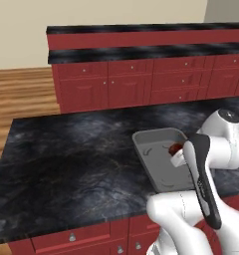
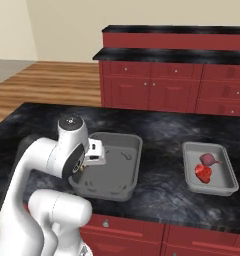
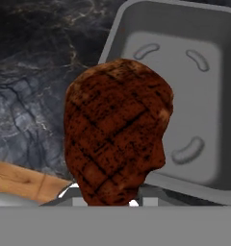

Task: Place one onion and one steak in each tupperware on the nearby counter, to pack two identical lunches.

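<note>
Above the larger tupperware (image 3: 194, 96): dark steak (image 3: 116, 129), clamped in gripper (image 2: 92, 156)
Right of it: small tupperware (image 2: 227, 170), red steak (image 2: 203, 173), purplish onion (image 2: 208, 159)

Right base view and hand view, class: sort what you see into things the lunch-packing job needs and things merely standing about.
Job: grilled brown steak in the gripper; large grey tupperware; small tupperware holding purple onion and red steak; black counter.
Standing about: red cabinets; wooden floor.

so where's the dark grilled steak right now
The dark grilled steak is held in the shut gripper, above the near edge of the larger grey tupperware on the black counter.
</note>
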Controlling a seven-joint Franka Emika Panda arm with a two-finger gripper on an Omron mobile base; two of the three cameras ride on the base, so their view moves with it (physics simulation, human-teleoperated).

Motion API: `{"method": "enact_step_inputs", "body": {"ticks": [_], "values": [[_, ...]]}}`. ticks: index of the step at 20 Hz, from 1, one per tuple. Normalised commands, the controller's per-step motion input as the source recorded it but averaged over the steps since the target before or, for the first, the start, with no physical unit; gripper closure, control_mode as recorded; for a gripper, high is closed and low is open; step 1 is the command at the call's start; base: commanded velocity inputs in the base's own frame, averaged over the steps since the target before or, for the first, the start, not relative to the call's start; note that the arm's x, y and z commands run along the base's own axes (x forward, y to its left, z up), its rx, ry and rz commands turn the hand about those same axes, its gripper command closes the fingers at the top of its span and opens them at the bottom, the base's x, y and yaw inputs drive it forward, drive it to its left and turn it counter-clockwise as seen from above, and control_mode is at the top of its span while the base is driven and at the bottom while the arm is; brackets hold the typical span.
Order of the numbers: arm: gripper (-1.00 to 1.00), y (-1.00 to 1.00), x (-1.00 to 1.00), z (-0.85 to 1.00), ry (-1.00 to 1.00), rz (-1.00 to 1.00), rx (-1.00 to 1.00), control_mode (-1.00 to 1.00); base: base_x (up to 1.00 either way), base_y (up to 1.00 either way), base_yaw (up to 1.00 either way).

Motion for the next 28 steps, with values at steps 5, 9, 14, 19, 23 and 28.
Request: {"method": "enact_step_inputs", "body": {"ticks": [5, 9, 14, 19, 23, 28], "values": [[1.00, 0.07, 0.46, -0.24, 0.00, 0.00, 0.00, -1.00, 0.00, 0.00, 0.00], [1.00, 0.03, 0.46, -0.28, 0.00, 0.00, 0.00, -1.00, 0.00, 0.00, 0.00], [1.00, 0.00, 0.42, -0.34, 0.00, 0.00, 0.00, -1.00, 0.00, 0.00, 0.00], [1.00, 0.00, 0.34, -0.38, 0.00, 0.00, 0.00, -1.00, 0.00, 0.00, 0.00], [1.00, 0.00, 0.25, -0.41, 0.00, 0.00, 0.00, -1.00, 0.00, 0.00, 0.00], [1.00, 0.00, 0.15, -0.41, 0.00, 0.00, 0.00, -1.00, 0.00, 0.00, 0.00]]}}
